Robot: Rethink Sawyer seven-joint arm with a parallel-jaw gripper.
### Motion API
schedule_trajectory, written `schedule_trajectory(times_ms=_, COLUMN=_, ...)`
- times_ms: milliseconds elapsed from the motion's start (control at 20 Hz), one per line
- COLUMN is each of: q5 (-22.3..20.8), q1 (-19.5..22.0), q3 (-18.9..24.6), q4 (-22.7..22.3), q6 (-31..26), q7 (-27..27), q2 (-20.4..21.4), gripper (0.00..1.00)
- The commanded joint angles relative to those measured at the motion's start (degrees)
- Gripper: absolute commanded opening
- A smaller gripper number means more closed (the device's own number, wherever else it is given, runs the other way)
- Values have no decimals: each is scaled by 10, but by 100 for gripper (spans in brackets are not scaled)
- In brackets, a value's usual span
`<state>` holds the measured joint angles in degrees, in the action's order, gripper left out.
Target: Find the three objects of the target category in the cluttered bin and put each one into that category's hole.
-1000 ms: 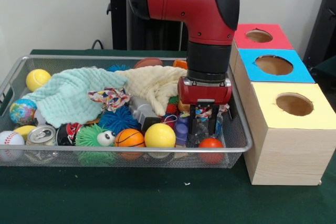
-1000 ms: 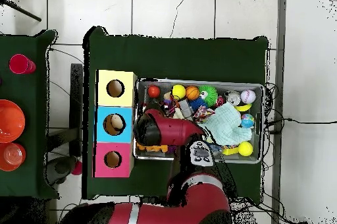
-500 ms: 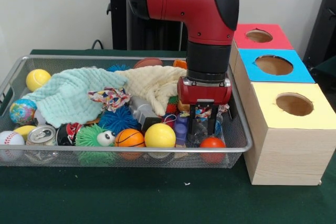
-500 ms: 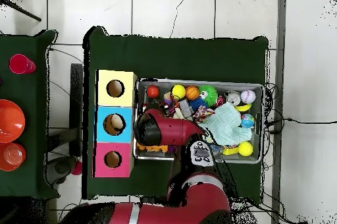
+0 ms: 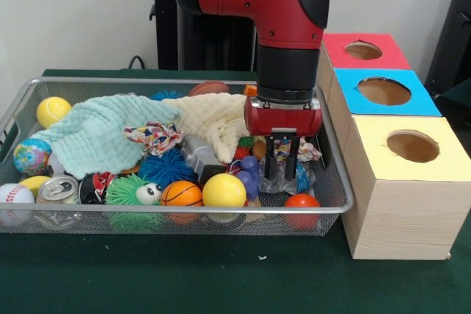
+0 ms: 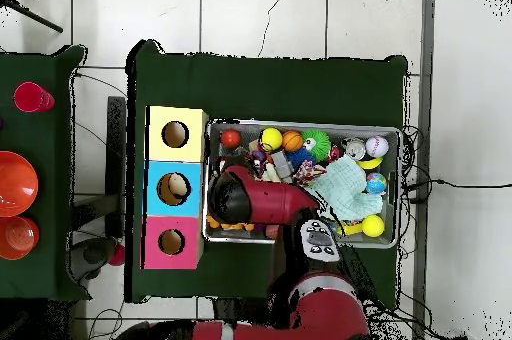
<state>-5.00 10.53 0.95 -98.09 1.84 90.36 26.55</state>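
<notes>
My gripper [image 5: 282,168] hangs from the red arm at the right end of the wire mesh bin [image 5: 176,209]. Its fingers [image 5: 271,161] look shut on a wrinkly clear plastic bottle [image 5: 284,180] with a blue label, still down in the clutter. I see no other clear bottle. The blue-surround hole [image 5: 383,91] is in the middle of the wooden box to the right of the bin. In the overhead view the arm [image 6: 240,199] hides the gripper and bottle. There the blue hole [image 6: 172,188] lies just left of the bin [image 6: 300,124].
The red-surround hole [image 5: 363,50] and the yellow-surround hole [image 5: 412,146] flank the blue one. The bin holds a mint cloth [image 5: 103,134], a cream cloth [image 5: 217,119], a yellow ball [image 5: 224,190], a small basketball [image 5: 181,193], an orange ball [image 5: 298,201] and a silver can [image 5: 57,189].
The gripper has risen a little and its fingers have drawn closer together. The clear bottle is still down in the clutter.
</notes>
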Motion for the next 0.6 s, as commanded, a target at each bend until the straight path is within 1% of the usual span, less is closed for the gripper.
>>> schedule_trajectory(times_ms=50, q5=-19, q1=24, q3=49, q4=-65, q6=-61, q7=72, q2=16, gripper=0)
schedule_trajectory(times_ms=150, q5=-21, q1=23, q3=46, q4=-67, q6=-53, q7=73, q2=16, gripper=0)
schedule_trajectory(times_ms=600, q5=-18, q1=17, q3=39, q4=-64, q6=-55, q7=69, q2=17, gripper=0)
